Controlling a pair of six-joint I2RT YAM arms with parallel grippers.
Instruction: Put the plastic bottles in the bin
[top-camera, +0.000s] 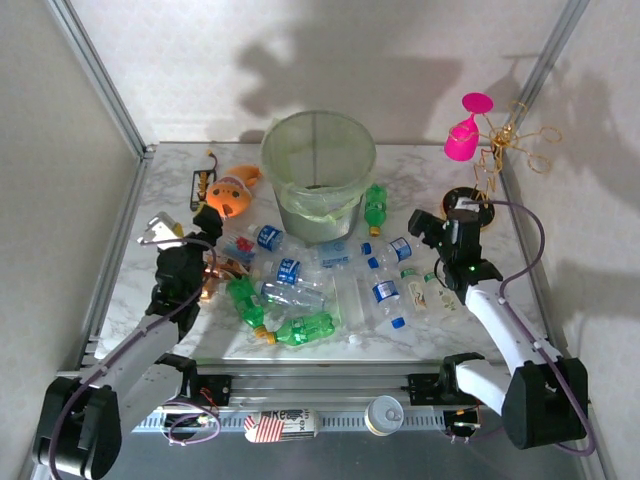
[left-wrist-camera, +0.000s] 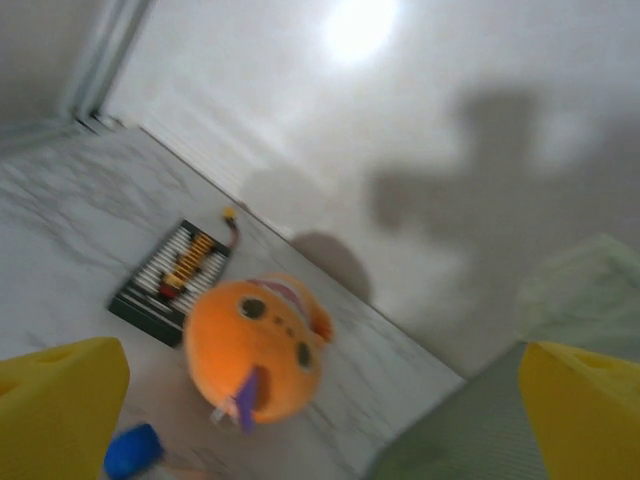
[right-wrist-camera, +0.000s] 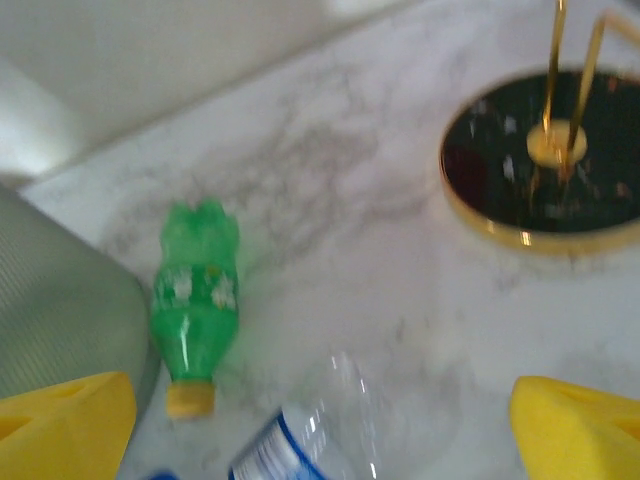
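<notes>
While both pairs of jaws gape empty, three green bottles (top-camera: 305, 328) and roughly nine clear bottles (top-camera: 386, 294) lie scattered on the table (top-camera: 125, 290) by one pale-green bin (top-camera: 310, 205).

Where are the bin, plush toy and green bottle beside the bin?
bin (top-camera: 320, 145): top view, inner wall.
orange plush toy (left-wrist-camera: 255, 345): left wrist view, face.
green bottle (right-wrist-camera: 195, 290): right wrist view, label.

You see glossy clear and green plastic bottles (top-camera: 305, 328), a smooth marble-look table (top-camera: 420, 170), a translucent plastic bin (top-camera: 300, 205), and a fuzzy cloth plush toy (top-camera: 228, 195).
</notes>
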